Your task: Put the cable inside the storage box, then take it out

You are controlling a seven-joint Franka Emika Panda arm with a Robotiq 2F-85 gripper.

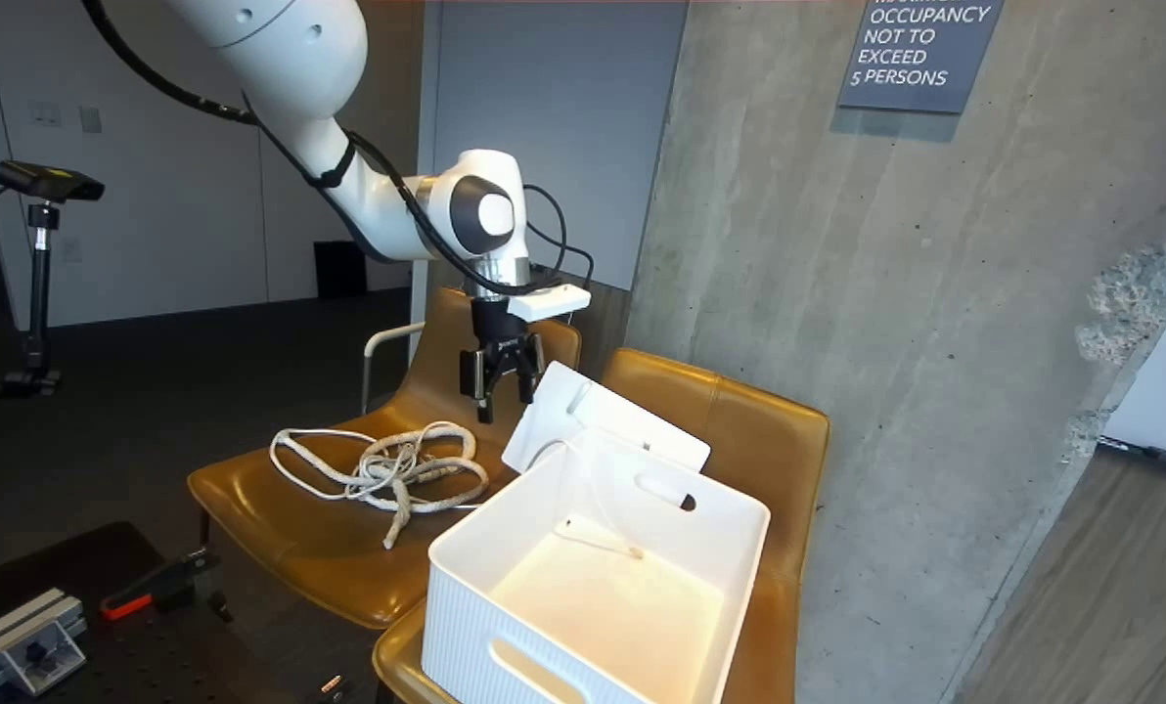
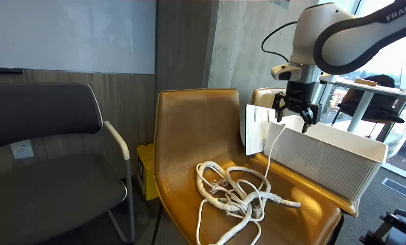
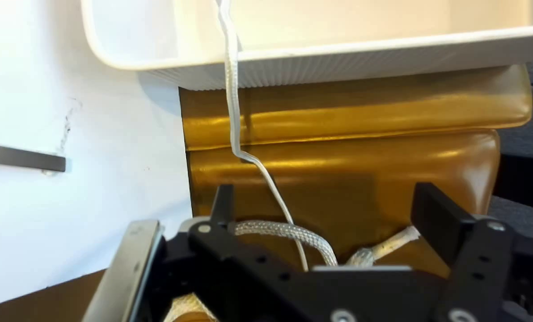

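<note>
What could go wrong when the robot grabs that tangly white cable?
The cable lies in messy loops, so lifting one might drag or snag others. One strand runs over the rim of the storage box, so a hard pull could tug the box. The open gripper is near the white panel beside the box, so it might bump that.

Storage box [image 1: 622, 601] open-topped, as I see it: wide clear entry from above. Obstacles: rope strand [image 3: 233, 105] draped over the rim; white panel [image 2: 257, 132] standing beside one end.
</note>
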